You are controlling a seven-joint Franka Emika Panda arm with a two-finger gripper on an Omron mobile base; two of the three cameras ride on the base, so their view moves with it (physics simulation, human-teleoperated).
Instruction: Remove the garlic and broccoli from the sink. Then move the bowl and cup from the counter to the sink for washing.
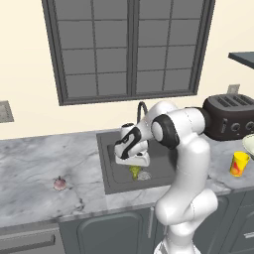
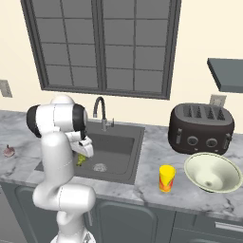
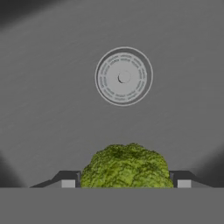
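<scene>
My gripper (image 1: 134, 166) (image 2: 81, 156) (image 3: 126, 183) reaches down into the dark grey sink (image 1: 106, 163) (image 2: 124, 147). It is shut on the yellow-green broccoli (image 1: 135, 171) (image 2: 81, 160) (image 3: 126, 166), which fills the gap between both fingertips just above the basin floor. The pinkish garlic (image 1: 60, 183) (image 2: 8, 151) lies on the marble counter (image 1: 34, 168) (image 2: 156, 156) left of the sink. On the counter to the right of the sink stands the yellow cup (image 1: 239, 164) (image 2: 166, 178). The wide pale bowl (image 2: 212, 172) (image 1: 249, 144) sits beyond it.
A round whitish drain disc (image 1: 144, 175) (image 2: 99, 167) (image 3: 124, 77) lies in the basin floor beside the broccoli. The dark gooseneck tap (image 2: 99, 111) (image 1: 141, 109) rises behind the sink. A dark toaster (image 1: 229, 117) (image 2: 201, 128) stands at the back right.
</scene>
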